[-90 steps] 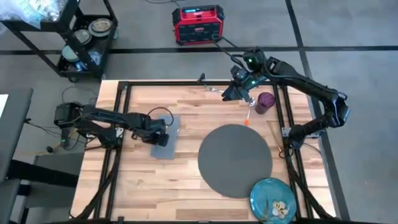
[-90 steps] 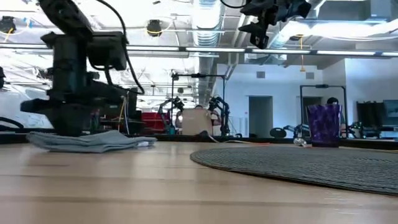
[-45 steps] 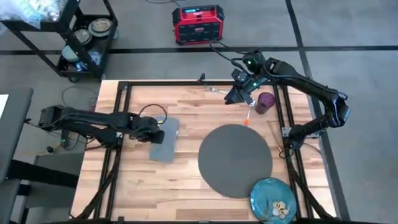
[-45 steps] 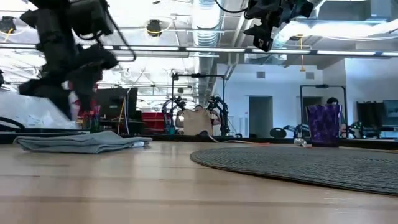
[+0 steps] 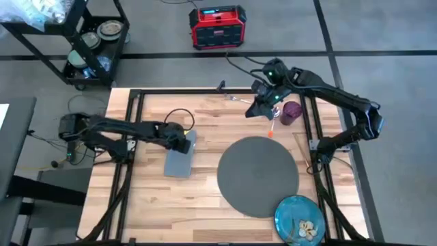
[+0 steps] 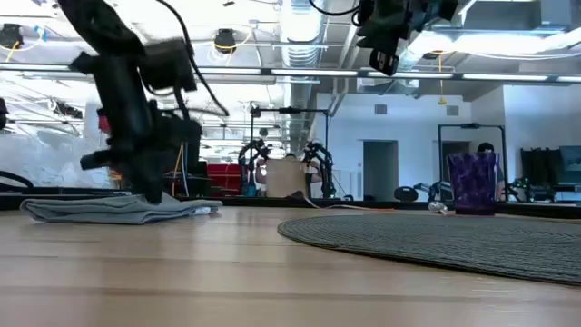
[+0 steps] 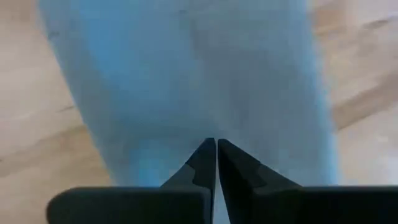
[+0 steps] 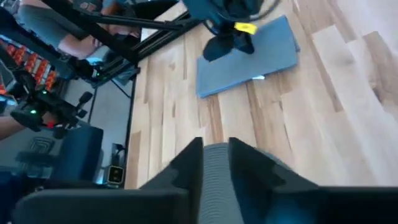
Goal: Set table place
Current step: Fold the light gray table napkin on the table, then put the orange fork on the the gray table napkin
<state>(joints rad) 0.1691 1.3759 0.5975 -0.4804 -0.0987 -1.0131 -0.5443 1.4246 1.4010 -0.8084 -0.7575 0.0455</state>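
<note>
The mat (image 5: 258, 175) lay flat on the surface (image 5: 205, 205), with the plate (image 5: 300, 219) at the surface's near right corner and the cup (image 5: 291, 113) beyond the mat. An orange-handled utensil (image 5: 272, 126) lay between cup and mat. The napkin (image 5: 180, 153) lay directly under the left jaws (image 7: 216, 149), which were pressed together, tips at the cloth. The right jaws (image 8: 215, 155) hung above the surface just beside the cup, slightly apart and empty.
</note>
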